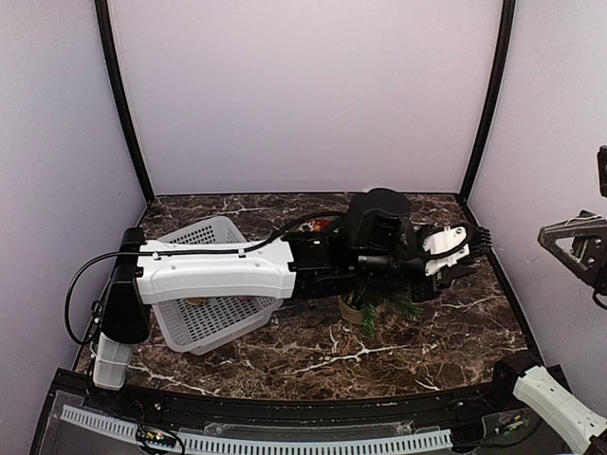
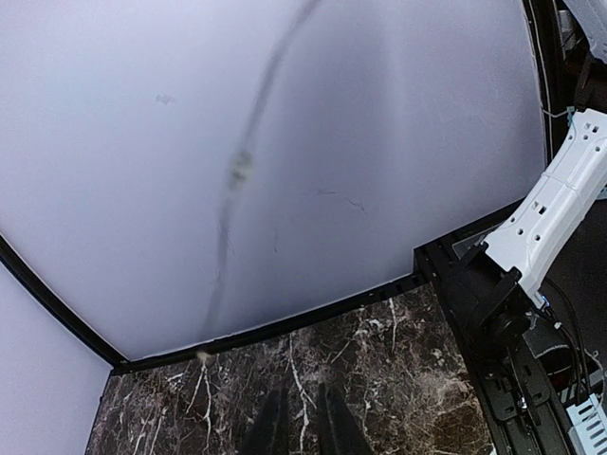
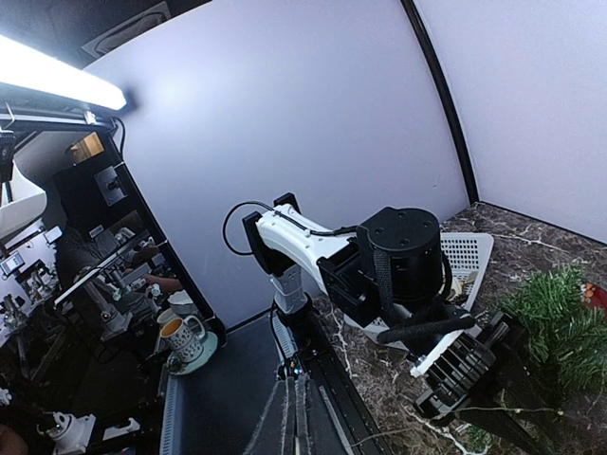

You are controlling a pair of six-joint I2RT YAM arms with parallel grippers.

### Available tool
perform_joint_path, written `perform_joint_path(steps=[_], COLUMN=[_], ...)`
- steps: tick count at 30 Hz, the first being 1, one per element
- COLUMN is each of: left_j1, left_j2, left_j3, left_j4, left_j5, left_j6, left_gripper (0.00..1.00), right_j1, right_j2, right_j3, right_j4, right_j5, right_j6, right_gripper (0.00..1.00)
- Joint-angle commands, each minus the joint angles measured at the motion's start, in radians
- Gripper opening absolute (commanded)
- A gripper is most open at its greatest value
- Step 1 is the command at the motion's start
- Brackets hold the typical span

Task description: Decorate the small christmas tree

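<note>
Left gripper (image 2: 303,431) nearly closed, grip unclear, above small christmas tree (image 1: 381,313); axis apparently left-right, top rightward; right gripper (image 1: 555,237) closed.

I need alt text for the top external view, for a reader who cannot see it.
The left arm reaches from the left across a dark marble table, over a white mesh basket, and partly hides the small christmas tree beneath its wrist; the left gripper points right. The right gripper shows at the right edge.
</note>
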Motion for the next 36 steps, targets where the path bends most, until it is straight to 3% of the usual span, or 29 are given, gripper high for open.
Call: perform_joint_path(steps=[1, 9, 15, 23, 36], left_j1=[-0.006, -0.006, -0.006, -0.006, -0.006], left_j2=[-0.077, -0.085, -0.140, -0.117, -0.057], left_j3=[-0.015, -0.020, -0.113, -0.069, 0.026], left_j4=[0.057, 0.058, 0.102, 0.129, 0.124], left_j5=[0.000, -0.062, -0.096, -0.088, -0.019], left_j6=[-0.014, -0.019, -0.035, -0.026, -0.037], left_gripper=[0.16, 0.18, 0.26, 0.31, 0.25], right_j1=[-0.007, -0.007, -0.006, -0.006, -0.016], right_j2=[-0.013, -0.010, -0.010, -0.010, -0.011], right_j3=[-0.009, -0.005, -0.009, -0.012, -0.037], right_j4=[0.054, 0.057, 0.059, 0.063, 0.123], right_j5=[-0.023, -0.024, -0.024, -0.021, -0.038], right_j6=[0.020, 0.019, 0.017, 0.024, 0.063], right_gripper=[0.00, 0.00, 0.00, 0.00, 0.00])
